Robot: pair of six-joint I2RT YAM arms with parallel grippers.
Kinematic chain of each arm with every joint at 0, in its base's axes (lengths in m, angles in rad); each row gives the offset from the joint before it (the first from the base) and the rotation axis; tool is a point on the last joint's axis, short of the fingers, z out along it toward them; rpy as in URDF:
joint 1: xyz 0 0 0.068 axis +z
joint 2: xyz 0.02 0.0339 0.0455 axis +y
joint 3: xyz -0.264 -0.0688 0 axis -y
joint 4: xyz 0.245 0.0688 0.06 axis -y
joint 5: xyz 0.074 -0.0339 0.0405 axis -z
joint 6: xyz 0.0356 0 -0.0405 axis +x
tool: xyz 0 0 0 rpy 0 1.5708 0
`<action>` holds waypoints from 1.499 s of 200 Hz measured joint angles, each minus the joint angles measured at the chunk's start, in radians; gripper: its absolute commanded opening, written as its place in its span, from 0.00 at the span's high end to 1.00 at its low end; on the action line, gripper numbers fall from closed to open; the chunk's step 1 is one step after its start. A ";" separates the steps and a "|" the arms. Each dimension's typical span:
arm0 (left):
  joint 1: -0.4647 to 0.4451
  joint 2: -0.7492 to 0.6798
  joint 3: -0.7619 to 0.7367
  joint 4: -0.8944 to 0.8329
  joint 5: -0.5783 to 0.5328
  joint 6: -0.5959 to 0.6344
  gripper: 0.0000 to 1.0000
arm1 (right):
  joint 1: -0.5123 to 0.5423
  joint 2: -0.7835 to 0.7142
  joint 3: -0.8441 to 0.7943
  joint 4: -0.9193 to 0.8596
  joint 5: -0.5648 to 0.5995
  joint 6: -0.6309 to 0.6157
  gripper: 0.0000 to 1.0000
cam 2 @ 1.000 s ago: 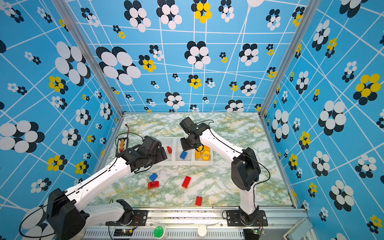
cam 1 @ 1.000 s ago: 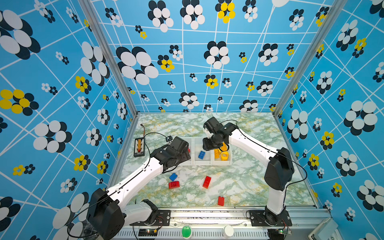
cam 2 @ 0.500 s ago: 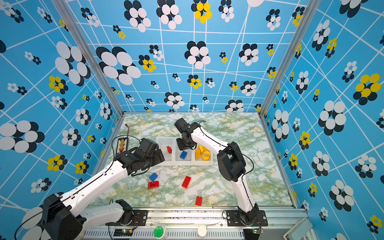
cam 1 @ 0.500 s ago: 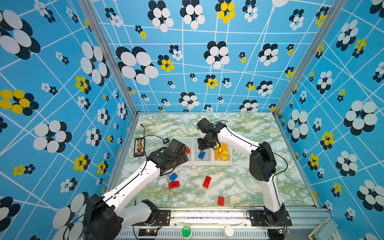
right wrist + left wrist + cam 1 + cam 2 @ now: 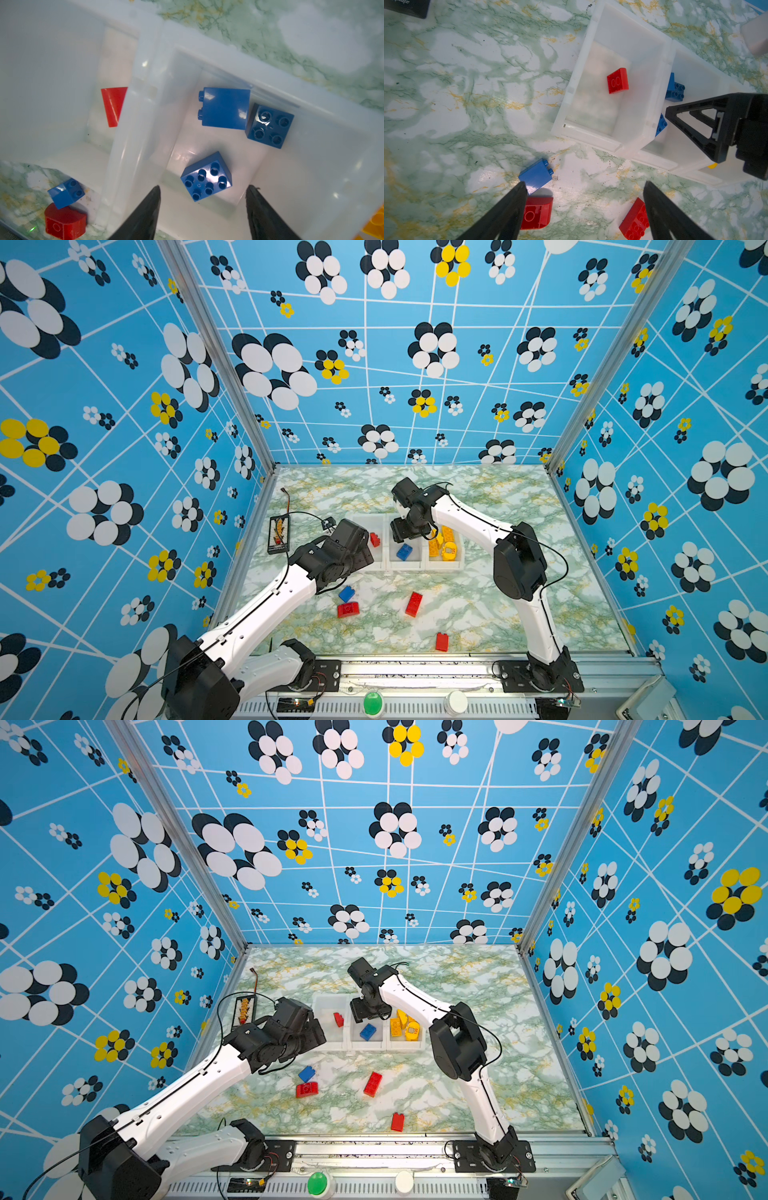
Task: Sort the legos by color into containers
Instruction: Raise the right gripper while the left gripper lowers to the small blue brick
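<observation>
while the right gripper (image 5: 203, 186) hangs with jaws apart, three blue bricks (image 5: 225, 108) lie in the middle bin (image 5: 207, 56) just beneath it; the left gripper (image 5: 584, 182), also spread, seemingly holds nothing.

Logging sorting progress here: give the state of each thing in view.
left tool: open, empty.
right tool: open, over the middle bin.
left bin: holds one red brick.
middle bin: holds three blue bricks.
right bin: holds yellow bricks.
loose blue brick: on the table, unsorted.
loose red bricks: three on the table, unsorted.
</observation>
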 measured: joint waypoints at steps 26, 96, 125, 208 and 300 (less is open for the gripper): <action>0.000 0.000 0.000 -0.003 0.000 0.000 0.11 | 0.000 -0.002 0.000 0.000 0.000 0.000 0.32; 0.000 -0.019 -0.028 -0.029 0.000 -0.023 0.11 | 0.000 -0.086 -0.024 -0.012 0.000 -0.007 0.27; 0.000 -0.029 -0.039 -0.055 0.000 -0.045 0.11 | 0.000 -0.152 -0.066 -0.015 0.000 -0.007 0.25; 0.000 -0.007 -0.113 -0.081 0.005 -0.167 0.13 | 0.000 -0.361 -0.225 -0.020 0.006 -0.005 0.20; 0.033 0.023 -0.266 0.029 0.047 -0.294 0.21 | -0.013 -0.548 -0.439 -0.047 0.020 0.026 0.17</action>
